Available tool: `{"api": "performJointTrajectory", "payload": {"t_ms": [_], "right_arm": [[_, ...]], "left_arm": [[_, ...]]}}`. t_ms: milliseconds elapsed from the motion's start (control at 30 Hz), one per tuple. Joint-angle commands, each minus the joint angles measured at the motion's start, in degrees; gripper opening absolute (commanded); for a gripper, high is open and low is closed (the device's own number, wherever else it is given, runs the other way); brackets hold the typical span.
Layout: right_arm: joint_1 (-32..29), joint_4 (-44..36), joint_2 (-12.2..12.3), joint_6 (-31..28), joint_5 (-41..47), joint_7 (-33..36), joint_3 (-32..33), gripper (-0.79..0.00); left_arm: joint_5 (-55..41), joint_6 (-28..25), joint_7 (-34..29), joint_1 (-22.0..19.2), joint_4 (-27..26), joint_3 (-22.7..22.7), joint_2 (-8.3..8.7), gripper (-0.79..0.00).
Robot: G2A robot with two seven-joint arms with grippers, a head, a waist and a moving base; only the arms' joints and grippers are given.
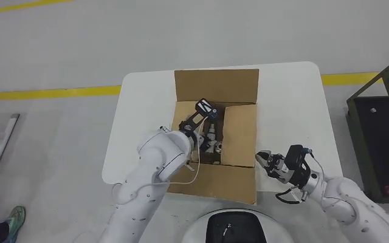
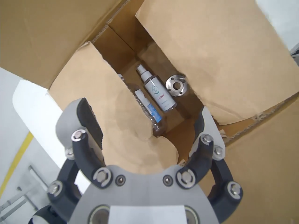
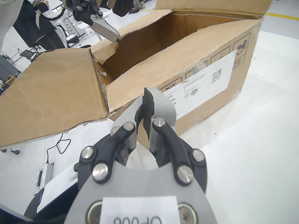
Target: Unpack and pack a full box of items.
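While the white rounded tabletop (image 1: 292, 109) carries it at the middle, the big brown cardboard box (image 1: 237, 136) stands with its far and near flaps folded out and its two side flaps folded in over the opening, a white printed label on its right wall (image 3: 205, 80). Reaching from the box's near left corner, the left arm (image 1: 164, 155) is bent at the elbow, forearm slanted over the opening and wrist tipped down into it. Its jaws are released, spread wide above the gap between the two side flaps, one tip just over the torn edge of the left flap. The right arm (image 1: 340, 194) lies low beside the box's near right corner, wrist level and aimed at the labelled wall. Its jaws are clenched together on nothing, just short of the cardboard. On the box floor lie a clear spray bottle with a white label (image 2: 156, 89), a second labelled bottle (image 2: 151, 115) half under the left flap, and a round metal flange with bolt holes (image 2: 176, 85) just beside the first bottle.
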Motion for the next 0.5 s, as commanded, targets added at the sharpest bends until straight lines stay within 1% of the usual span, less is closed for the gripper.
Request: {"api": "performJointTrajectory", "payload": {"t_ms": [0,167,300,333,367,400,433,467], "right_arm": [[-0.2,-0.1,0.0,0.0,0.2,-0.2,0.6,-0.785],[-0.7,-0.1,0.0,-0.1,0.7,-0.4,1.4,-0.785],[-0.8,-0.1,0.0,-0.2,0.9,-0.3,1.5,-0.785],[-0.8,-0.1,0.0,-0.2,0.9,-0.3,1.5,-0.785],[-0.8,-0.1,0.0,-0.2,0.9,-0.3,1.6,-0.785],[-0.8,-0.1,-0.1,-0.3,1.0,-0.3,1.6,-0.785],[-0.8,-0.1,-0.1,-0.3,0.8,-0.2,1.6,-0.785],[-0.7,-0.2,-0.1,-0.2,0.2,-0.1,1.7,-0.785]], "left_arm": [[1.9,0.3,0.4,0.2,0.7,0.4,0.02,0.0],[6.0,-1.0,0.1,0.2,2.0,2.5,-0.01,0.0],[8.4,-0.9,0.2,0.3,2.5,3.5,-0.12,0.0],[9.3,-1.2,0.0,0.2,2.7,3.8,-0.13,-0.055],[10.6,-1.4,-0.1,0.1,2.8,4.0,-0.11,-0.148],[12.0,-1.8,0.1,0.1,2.9,4.4,-0.09,-0.256],[12.3,-1.7,0.5,0.3,3.0,4.5,-0.11,-0.4],[12.3,-1.5,0.8,0.5,3.1,4.4,-0.13,-0.449]]}}
